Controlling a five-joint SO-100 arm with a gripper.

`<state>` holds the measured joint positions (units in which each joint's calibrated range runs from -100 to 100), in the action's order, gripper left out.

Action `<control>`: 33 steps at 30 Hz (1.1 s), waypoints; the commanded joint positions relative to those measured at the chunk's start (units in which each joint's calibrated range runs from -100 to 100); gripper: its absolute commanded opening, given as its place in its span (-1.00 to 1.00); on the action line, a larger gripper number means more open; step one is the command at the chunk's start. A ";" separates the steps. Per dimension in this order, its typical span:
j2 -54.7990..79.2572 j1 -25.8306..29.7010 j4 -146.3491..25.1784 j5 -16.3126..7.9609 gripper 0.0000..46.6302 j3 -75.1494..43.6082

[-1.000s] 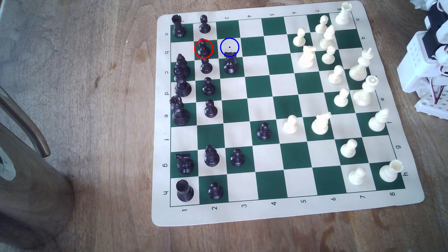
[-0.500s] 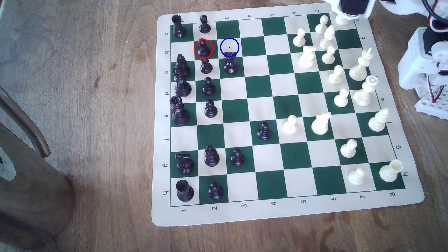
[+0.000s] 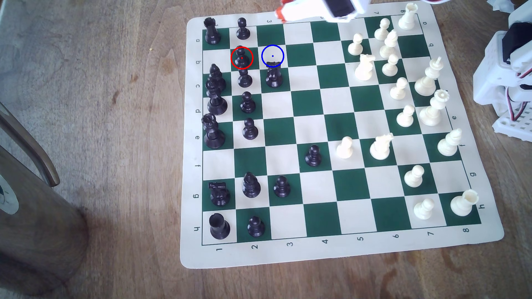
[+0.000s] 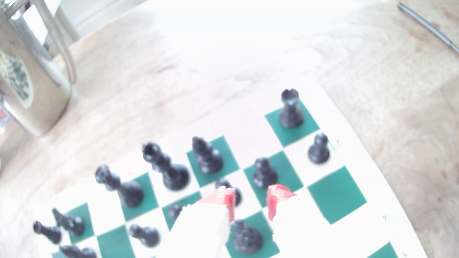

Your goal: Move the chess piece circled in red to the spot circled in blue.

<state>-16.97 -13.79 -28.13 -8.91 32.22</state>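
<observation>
Circled black pawn stands on its green square, ahead of and below the fingers; blue-ringed spot sits just beside it, nearer the fingers. Fingers partly open, empty, raised above the board edge, probably lining up to straddle the pawn.

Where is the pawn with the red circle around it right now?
In the exterior view the chess piece stands on a green square near the board's upper left corner, between two other black pawns, with the spot just to its right.
</observation>
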 commanded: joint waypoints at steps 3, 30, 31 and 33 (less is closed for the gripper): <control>11.02 1.78 -7.34 -2.10 -0.52 -18.98; 36.66 -1.11 -4.80 -1.71 -0.43 -37.93; 37.17 -1.03 -4.63 -1.76 -0.43 -38.11; 38.36 -1.19 -4.14 -1.90 -0.43 -38.66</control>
<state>22.25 -14.60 -33.63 -10.57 -1.31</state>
